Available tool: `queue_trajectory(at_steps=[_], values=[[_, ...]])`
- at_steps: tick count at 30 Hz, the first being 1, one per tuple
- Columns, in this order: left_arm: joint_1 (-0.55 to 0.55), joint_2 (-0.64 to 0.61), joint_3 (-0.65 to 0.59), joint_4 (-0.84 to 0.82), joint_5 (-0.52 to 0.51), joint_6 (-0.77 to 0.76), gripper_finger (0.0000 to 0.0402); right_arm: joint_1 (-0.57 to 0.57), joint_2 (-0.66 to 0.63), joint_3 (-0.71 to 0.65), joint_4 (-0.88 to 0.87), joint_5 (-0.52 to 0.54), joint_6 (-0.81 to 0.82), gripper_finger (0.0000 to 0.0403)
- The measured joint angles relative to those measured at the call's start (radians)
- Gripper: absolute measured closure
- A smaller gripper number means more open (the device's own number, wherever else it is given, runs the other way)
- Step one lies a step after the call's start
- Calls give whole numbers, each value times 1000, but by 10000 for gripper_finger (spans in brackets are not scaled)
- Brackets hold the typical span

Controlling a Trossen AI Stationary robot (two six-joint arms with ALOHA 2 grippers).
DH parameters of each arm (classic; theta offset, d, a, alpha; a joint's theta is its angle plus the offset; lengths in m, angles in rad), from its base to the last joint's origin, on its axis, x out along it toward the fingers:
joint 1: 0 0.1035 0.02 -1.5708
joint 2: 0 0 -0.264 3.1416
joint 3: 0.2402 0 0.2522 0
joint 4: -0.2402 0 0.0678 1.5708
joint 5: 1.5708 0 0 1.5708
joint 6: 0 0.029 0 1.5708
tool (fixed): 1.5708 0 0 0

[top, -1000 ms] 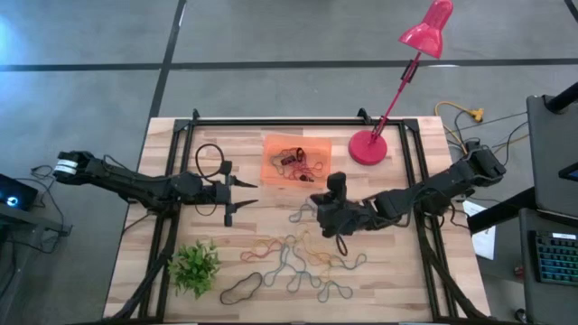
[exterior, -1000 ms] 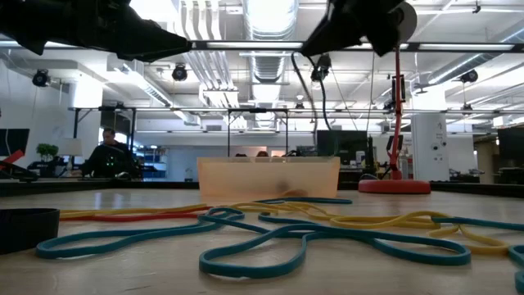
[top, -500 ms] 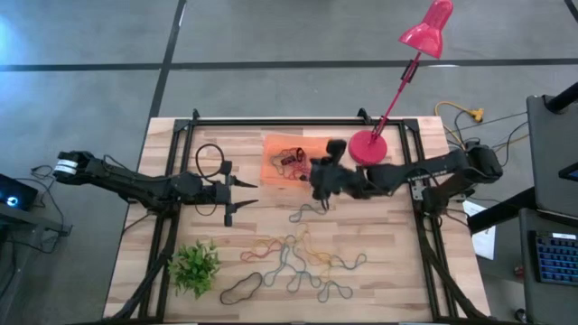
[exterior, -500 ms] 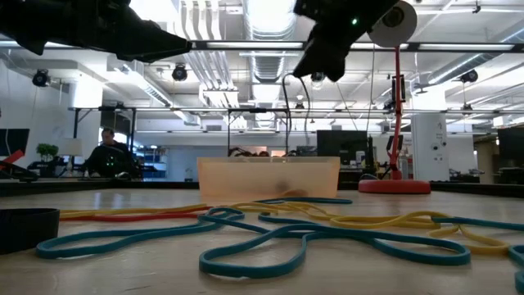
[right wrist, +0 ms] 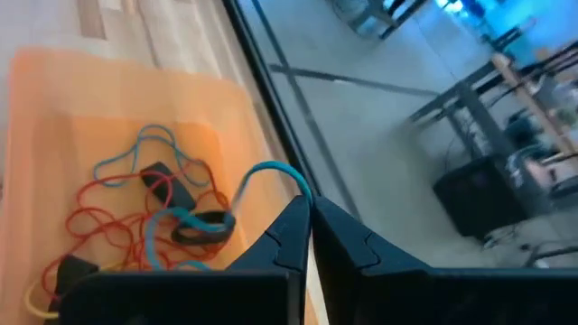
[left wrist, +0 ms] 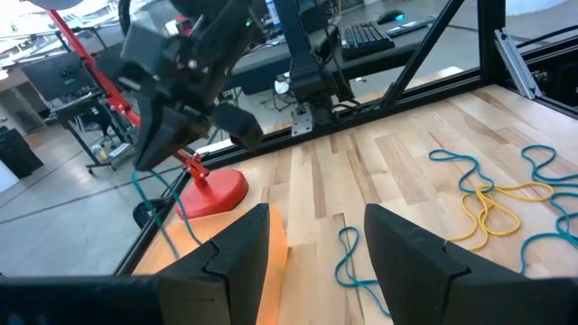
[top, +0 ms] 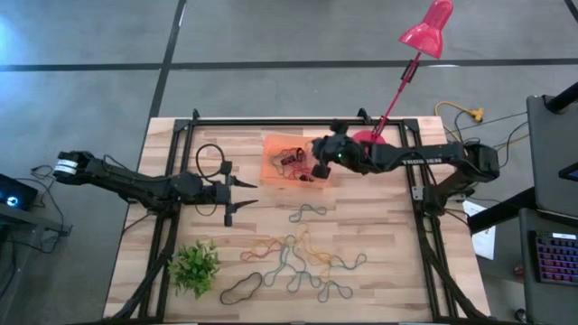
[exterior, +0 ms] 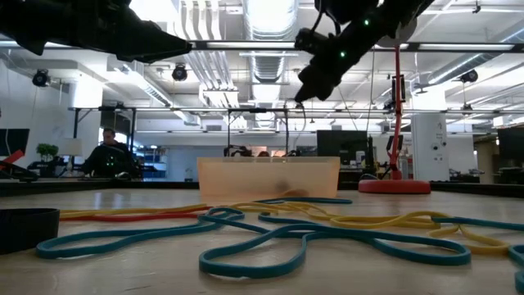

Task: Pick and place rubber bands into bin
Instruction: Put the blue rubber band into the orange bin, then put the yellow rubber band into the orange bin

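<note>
My right gripper hangs over the orange bin, shut on a blue rubber band; the left wrist view shows that band dangling under it. Red, blue and black bands lie inside the bin. A loose blue band and a tangle of coloured bands lie flat on the wood nearer me. My left gripper waits open to the left of the bin, above the table, holding nothing. My right gripper pinches the blue rubber band between its two fingertips, where a short loop stands out past them. The fingers slant down from the table's right side. The band is lifted clear and hangs slack over the bin's inside.
A red desk lamp's base stands just right of the bin. A small green plant sits at the near left. A black cable loop lies behind my left gripper. Black frame rails border the table.
My right gripper, shut the whole time, has travelled from the middle of the table toward the far edge, ending above the bin. The blue band came with it, lifted clear of the table and now dangling over the bin.
</note>
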Motion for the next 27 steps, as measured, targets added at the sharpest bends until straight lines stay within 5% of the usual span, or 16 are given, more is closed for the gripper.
queue_trajectory(at_steps=[10, 21, 27], values=[[0, 0, 0, -1, 0, 1, 234, -83, 0, -77, -3, -196, 140, 387], [0, 0, 0, -3, 0, 1, 234, -88, 0, -92, -4, -284, 177, 293], [0, 11, -1, -38, 87, 0, 234, -57, 0, -107, -40, -655, 166, 263]])
